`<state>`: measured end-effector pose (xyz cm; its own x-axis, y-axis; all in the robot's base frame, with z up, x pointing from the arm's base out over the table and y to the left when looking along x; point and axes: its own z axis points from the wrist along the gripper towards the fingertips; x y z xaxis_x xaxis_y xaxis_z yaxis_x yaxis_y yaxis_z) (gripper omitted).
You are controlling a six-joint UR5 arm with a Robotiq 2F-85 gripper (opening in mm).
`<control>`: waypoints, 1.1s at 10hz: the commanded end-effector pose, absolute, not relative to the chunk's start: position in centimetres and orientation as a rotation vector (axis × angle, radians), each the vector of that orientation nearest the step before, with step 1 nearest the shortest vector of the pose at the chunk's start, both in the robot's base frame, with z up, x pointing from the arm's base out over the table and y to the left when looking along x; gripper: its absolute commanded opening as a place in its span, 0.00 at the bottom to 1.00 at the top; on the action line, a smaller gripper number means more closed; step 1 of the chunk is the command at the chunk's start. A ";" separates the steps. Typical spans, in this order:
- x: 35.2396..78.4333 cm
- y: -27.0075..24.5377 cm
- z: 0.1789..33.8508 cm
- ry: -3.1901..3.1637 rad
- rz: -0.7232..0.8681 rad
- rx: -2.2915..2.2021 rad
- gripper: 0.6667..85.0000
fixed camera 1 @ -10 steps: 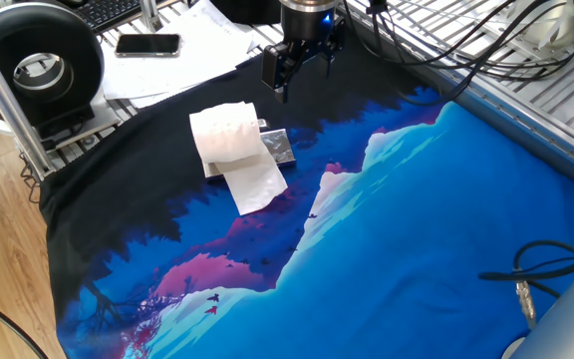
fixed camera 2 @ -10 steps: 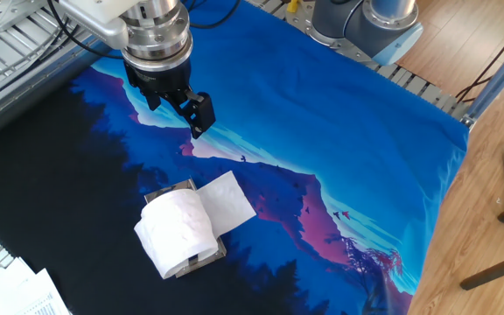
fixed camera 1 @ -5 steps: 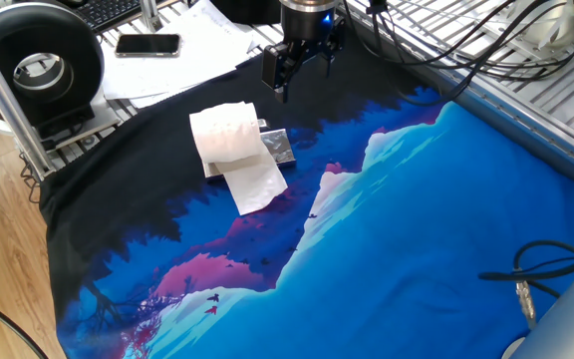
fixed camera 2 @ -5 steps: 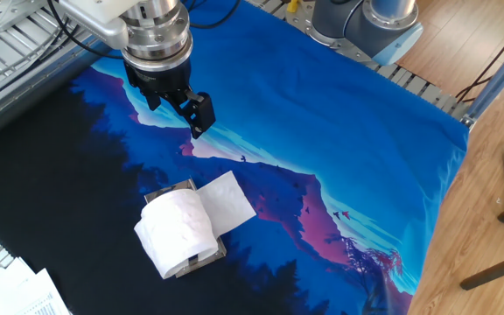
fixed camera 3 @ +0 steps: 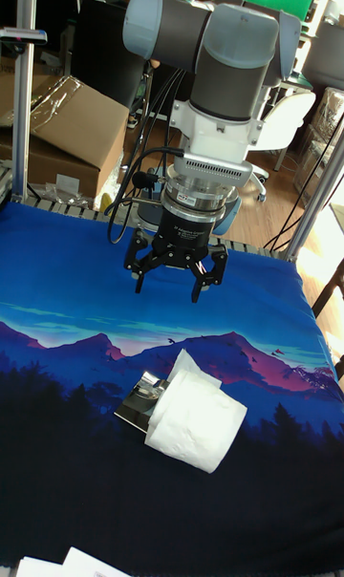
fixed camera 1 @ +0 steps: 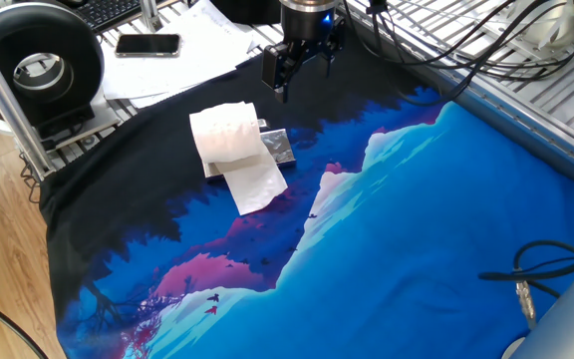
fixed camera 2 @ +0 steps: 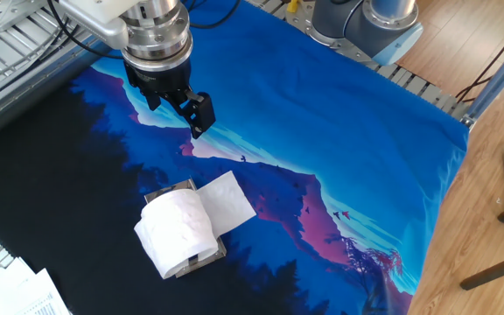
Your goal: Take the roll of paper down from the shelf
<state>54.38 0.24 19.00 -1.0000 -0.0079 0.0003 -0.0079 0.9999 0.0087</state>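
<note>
The toilet-paper roll lies on the foil shelf. The gripper hangs at its twelve o'clock, fingers spread and empty.

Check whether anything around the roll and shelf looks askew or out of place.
Only the roll of paper: it lies on its side at one end of the foil-covered shelf, one loose sheet trailing down onto the tablecloth. The gripper hangs open, apart from it.
</note>
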 end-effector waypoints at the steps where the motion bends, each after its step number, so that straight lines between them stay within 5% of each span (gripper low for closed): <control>1: 57.2 0.7 19.1 -3.252 -0.025 -0.013 0.02; 7: 56.1 -2.0 19.2 -3.221 0.122 0.286 0.02; 9: 56.5 0.5 19.3 -3.220 -0.035 0.628 0.02; 10: 56.6 -0.8 19.2 -3.160 0.069 0.821 0.04; 11: 56.6 -1.1 19.3 -3.095 0.104 1.004 0.23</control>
<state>56.27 -0.87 19.08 -0.9321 -0.3491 -0.0966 -0.3450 0.9369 -0.0571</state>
